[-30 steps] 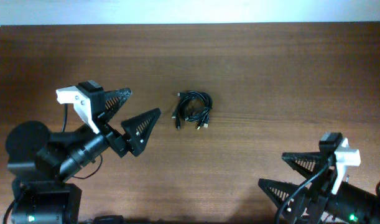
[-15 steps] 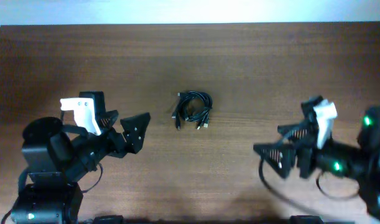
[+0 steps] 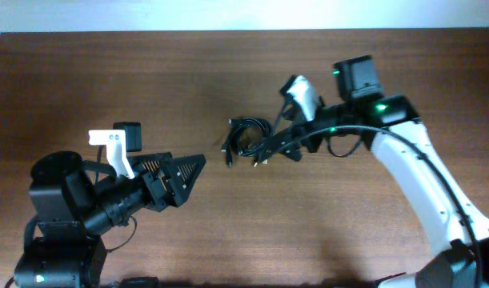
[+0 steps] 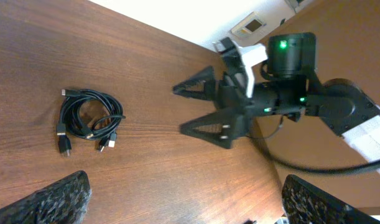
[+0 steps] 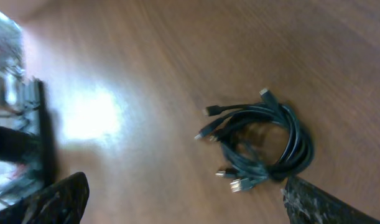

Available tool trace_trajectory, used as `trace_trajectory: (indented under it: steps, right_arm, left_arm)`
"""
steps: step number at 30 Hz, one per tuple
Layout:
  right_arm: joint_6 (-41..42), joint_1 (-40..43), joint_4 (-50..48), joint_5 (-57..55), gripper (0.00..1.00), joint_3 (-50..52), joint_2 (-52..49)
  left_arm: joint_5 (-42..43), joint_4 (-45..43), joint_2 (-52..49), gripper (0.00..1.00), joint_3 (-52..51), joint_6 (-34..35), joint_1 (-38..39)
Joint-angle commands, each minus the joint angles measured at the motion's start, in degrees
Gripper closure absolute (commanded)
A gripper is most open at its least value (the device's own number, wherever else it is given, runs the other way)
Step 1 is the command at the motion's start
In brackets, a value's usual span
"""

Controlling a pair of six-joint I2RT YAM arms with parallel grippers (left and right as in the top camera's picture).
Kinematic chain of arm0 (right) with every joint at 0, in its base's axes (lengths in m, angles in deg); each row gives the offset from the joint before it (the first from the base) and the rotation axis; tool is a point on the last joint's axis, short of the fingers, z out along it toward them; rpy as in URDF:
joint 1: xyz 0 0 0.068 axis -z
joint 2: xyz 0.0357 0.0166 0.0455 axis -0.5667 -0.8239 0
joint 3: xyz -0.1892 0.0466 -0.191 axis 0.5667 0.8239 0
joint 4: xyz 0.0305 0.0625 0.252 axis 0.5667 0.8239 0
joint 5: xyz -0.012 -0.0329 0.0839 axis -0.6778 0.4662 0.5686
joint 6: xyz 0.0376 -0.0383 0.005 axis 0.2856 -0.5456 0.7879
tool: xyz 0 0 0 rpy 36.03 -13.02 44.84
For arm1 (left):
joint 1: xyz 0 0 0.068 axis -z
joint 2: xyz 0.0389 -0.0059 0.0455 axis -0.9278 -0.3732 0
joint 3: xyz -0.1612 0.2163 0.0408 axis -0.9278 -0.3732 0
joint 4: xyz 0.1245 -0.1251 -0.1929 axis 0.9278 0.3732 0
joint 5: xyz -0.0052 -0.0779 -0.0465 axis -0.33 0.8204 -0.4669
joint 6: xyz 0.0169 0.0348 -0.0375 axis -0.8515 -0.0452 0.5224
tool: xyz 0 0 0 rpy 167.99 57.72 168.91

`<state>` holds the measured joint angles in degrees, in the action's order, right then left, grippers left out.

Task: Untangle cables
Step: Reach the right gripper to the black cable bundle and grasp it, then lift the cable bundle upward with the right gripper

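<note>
Cables (image 3: 248,141) lie in one loose coil on the tabletop (image 3: 148,72), centre of the overhead frame, with plugs poking out at lower left. The right pincer (image 3: 270,149) is still well above the table, short of the coil, jaws spread wide, gripping nothing. The left pincer (image 3: 193,179) is at lower left, well apart from the coil and also open.

The overhead view looks straight down from high above the brown wooden desk (image 3: 372,72), taking in both arms and the small coil of thin black cables (image 3: 248,140) near its middle. The left wrist view looks down on the desk from high up and sees the black right pincer (image 4: 178,109) from the side, with the coil lying before it. The right wrist view tilts down on the coil from nearer, and all three views share it.
</note>
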<state>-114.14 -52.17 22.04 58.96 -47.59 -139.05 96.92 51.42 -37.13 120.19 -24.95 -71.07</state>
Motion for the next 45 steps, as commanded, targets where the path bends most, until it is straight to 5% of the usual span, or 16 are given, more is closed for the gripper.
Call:
trace_trajectory:
  steps: [1, 7, 8, 9, 15, 17, 18, 19, 20, 25, 32, 35, 45]
  right_arm:
    - [-3.5, -3.9, -4.0, -10.1, 0.01, -0.7, -3.2]
    - [-7.5, -5.6, -5.7, -14.7, 0.12, -0.7, -12.9]
    - [-7.5, -5.6, -6.5, -14.6, 0.34, -0.7, -14.3]
    - [-7.5, -5.6, -7.0, -14.7, 0.37, -0.7, -15.4]
    - [-7.5, -5.6, -8.7, -14.4, 0.37, -0.7, -21.1]
    - [-7.5, -5.6, -8.7, -14.4, 0.44, -0.7, -22.4]
    - [-7.5, -5.6, -8.9, -14.4, 0.52, -0.7, -22.6]
    - [-7.5, -5.6, -9.4, -14.4, 0.82, -0.7, -22.8]
    - [-7.4, -5.7, -9.9, -14.4, 0.94, -0.7, -22.9]
    - [-5.6, -6.8, -12.8, -14.2, 0.96, -1.0, -22.7]
    - [21.9, -6.7, -12.9, -1.1, 0.96, -13.9, -17.8]
    - [32.3, -6.8, -13.0, 8.1, 0.96, -19.7, -13.1]
    - [50.5, -6.8, -24.0, 10.3, 0.96, -21.6, 4.8]
  left_arm:
    - [1.0, -0.5, 0.0, 0.01, 1.9, 2.2, -0.2]
    - [1.0, -0.6, 0.0, 0.01, 5.4, 3.1, -0.2]
    - [1.0, -0.6, 0.0, 0.01, 5.6, 3.1, -0.2]
    - [1.0, -0.6, 0.0, 0.02, 5.6, 3.1, -0.2]
    - [1.0, -0.6, 0.0, 0.03, 5.6, 3.3, -0.2]
    - [1.0, -0.6, 0.0, 0.02, 5.6, 3.5, -0.2]
    - [1.0, -0.6, 0.0, 0.02, 5.6, 3.5, -0.2]
    - [1.0, -0.7, 0.0, 0.02, 5.6, 3.5, -0.2]
    - [1.0, -1.0, 0.0, 0.02, 5.6, 3.5, -0.2]
    - [1.0, -1.0, 0.0, 0.02, 5.6, 3.5, -0.2]
    - [0.5, 1.2, 0.0, 0.01, 5.6, -1.2, -0.2]
    - [-6.6, 6.6, 0.0, 0.01, 5.6, -5.0, -0.2]
    - [-10.1, 14.9, 0.0, 0.01, 5.6, -18.2, -0.2]
